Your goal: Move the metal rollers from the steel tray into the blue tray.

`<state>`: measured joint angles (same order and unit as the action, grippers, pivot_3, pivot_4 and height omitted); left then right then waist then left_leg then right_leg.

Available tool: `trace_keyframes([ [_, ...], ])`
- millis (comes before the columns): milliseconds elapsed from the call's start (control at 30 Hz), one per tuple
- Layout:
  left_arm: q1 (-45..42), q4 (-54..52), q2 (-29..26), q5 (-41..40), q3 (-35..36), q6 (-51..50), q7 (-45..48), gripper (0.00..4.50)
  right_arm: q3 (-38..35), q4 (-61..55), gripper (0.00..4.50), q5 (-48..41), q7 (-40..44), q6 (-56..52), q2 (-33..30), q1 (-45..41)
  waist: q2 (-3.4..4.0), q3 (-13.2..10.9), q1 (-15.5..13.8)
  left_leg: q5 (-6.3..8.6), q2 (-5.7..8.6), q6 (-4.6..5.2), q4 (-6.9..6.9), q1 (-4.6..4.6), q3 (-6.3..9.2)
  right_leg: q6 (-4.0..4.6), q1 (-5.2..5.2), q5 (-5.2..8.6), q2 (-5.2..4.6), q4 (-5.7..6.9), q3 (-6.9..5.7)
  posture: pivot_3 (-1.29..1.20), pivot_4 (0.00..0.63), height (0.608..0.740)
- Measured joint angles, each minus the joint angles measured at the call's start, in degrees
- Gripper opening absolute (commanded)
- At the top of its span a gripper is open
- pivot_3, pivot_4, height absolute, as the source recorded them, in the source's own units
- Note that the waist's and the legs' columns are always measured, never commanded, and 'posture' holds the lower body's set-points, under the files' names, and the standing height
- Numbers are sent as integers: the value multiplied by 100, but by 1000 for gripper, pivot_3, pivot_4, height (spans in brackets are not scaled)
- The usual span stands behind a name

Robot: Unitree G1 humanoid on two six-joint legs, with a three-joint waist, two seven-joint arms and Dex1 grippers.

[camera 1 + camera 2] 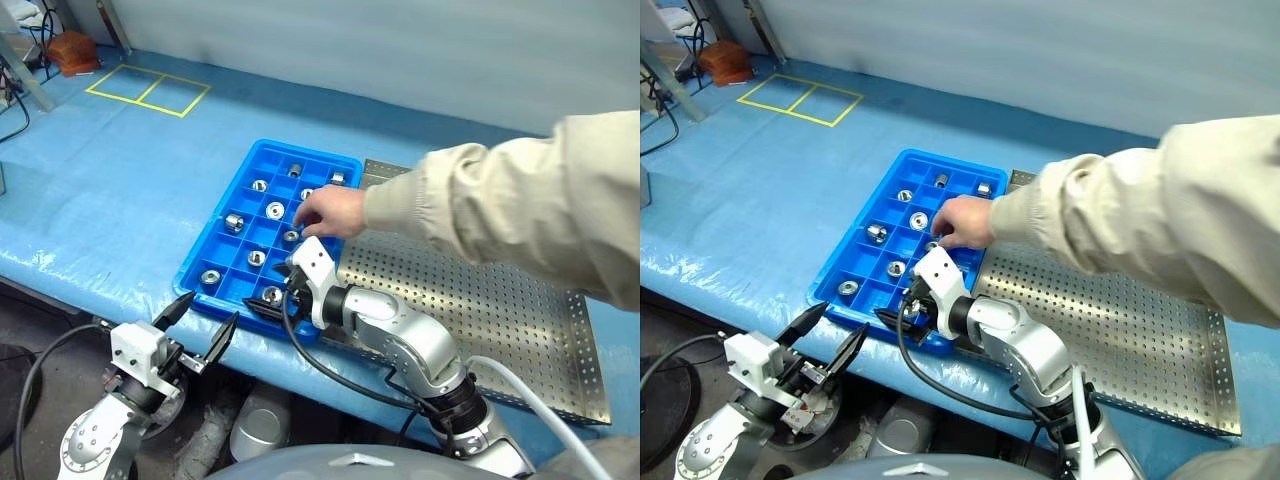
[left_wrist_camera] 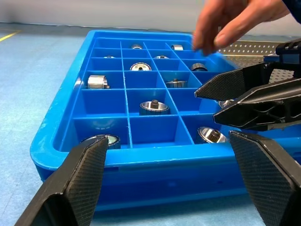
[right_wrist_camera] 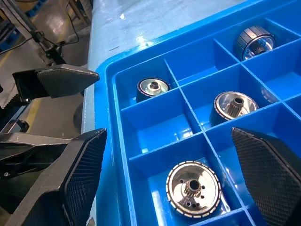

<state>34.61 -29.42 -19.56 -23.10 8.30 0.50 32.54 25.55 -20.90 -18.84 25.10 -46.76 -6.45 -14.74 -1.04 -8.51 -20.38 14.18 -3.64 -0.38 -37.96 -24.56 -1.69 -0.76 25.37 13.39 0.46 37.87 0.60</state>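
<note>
You are looking at a blue tray [image 1: 226,196] of bright, glossy moulded plastic, its smooth compartment walls catching soft highlights. In its cells sit metal rollers [image 3: 194,189], polished silver with a mirror-like shine and finely ribbed outer edges. Beside it lies the steel tray [image 1: 480,310], dull brushed metal dotted with rows of tiny holes. Both rest on a table cover [image 1: 110,190], a pale blue woven plastic sheet, slightly crinkled and shiny. A person's sleeve [image 1: 520,205] is matt beige cloth. The fingers [image 2: 77,181] look matt black with a fine woven texture.
</note>
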Motion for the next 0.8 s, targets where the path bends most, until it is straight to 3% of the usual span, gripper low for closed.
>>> trace_keyframes([
  [800,-148,72,-39,-4,11,-12,94,4500,2,0,4450,31,-7,1,-8,1,-1,2,4,0,0,0,-11,1,0,-6,-2,-5,1,8,0,478,150,740],
])
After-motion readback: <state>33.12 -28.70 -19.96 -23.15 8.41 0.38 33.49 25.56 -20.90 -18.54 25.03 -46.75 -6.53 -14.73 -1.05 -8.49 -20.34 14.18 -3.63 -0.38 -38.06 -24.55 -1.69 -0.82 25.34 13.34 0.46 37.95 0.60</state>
